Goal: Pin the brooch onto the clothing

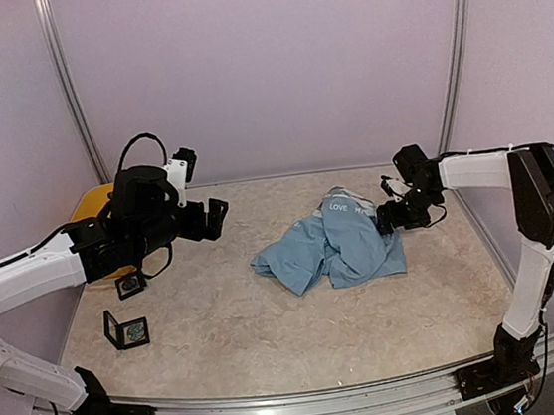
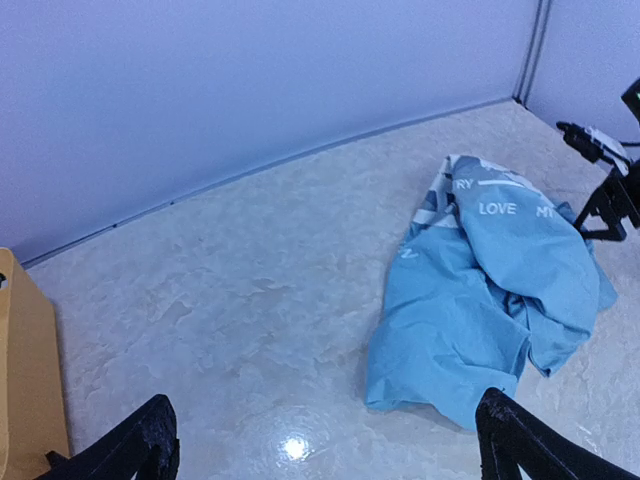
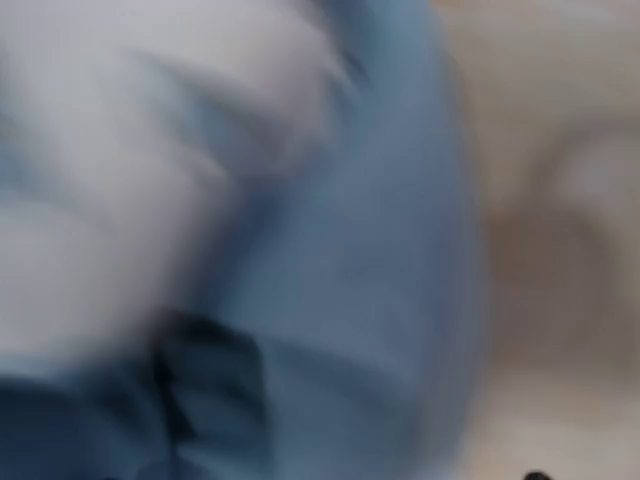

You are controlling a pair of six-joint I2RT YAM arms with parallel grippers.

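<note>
The clothing (image 1: 332,246) is a light blue T-shirt lying crumpled on the table, right of centre, with white lettering showing on its top fold. It also shows in the left wrist view, the clothing (image 2: 480,300), and fills the blurred right wrist view, the clothing (image 3: 380,250). My right gripper (image 1: 390,217) is at the shirt's right edge, low on the cloth, and its jaws are not discernible. My left gripper (image 1: 203,190) hovers well to the left of the shirt, fingers wide apart with nothing between them (image 2: 330,455). I cannot make out the brooch itself.
Two small black cases (image 1: 127,330) (image 1: 130,282) lie on the table at the left, below my left arm. A yellow object (image 1: 91,204) sits at the back left corner, also seen as a yellow object (image 2: 25,370). Walls close in the table at the back and sides.
</note>
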